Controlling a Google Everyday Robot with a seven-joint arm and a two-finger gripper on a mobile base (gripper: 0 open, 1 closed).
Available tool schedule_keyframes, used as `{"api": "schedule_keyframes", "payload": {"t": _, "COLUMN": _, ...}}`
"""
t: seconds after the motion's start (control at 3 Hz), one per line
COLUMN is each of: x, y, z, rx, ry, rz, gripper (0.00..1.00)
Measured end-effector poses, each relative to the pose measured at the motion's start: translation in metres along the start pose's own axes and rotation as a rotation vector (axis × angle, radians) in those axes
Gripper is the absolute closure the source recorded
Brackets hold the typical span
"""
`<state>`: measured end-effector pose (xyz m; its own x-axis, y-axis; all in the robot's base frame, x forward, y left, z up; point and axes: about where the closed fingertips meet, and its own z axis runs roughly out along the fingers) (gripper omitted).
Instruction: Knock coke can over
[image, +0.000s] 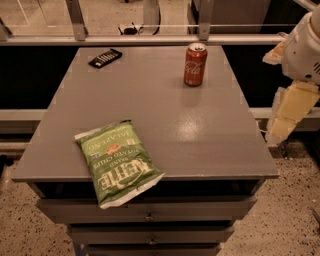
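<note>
My gripper (280, 130) hangs off the R edge of the grey table (215, 140), just past the tabletop and below my white arm housing (305, 50). It holds nothing. It's fully open.

Coke can (195, 65) stands upright on the table, to my gripper's left and further back, near the far edge, well apart from the gripper. Red w/ white script facing me, silver top up.

Green Kettle jalapeño chip bag (119, 162) lies flat far to the gripper's left and nearer the front, its lower corner hanging over the front edge above the drawers (150, 210). Much bigger than the can, well apart from it.

Small black wrapped snack bar lies at the far-left corner, furthest from the gripper, roughly level w/ the can.
</note>
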<state>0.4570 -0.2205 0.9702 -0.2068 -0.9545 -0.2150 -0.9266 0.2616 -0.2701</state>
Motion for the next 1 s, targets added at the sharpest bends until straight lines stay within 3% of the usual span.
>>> {"api": "schedule_keyframes", "payload": {"t": 0.33, "x": 0.006, "y": -0.052, "z": 0.030, "rx": 0.063, "ry": -0.035, "rz": -0.012, "gripper": 0.00}}
{"api": "schedule_keyframes", "payload": {"t": 0.67, "x": 0.005, "y": -0.100, "z": 0.057, "rx": 0.106, "ry": -0.117, "rz": -0.004, "gripper": 0.00}}
{"api": "schedule_keyframes", "payload": {"t": 1.0, "x": -0.007, "y": -0.144, "z": 0.091, "rx": 0.117, "ry": -0.235, "rz": 0.022, "gripper": 0.00}}
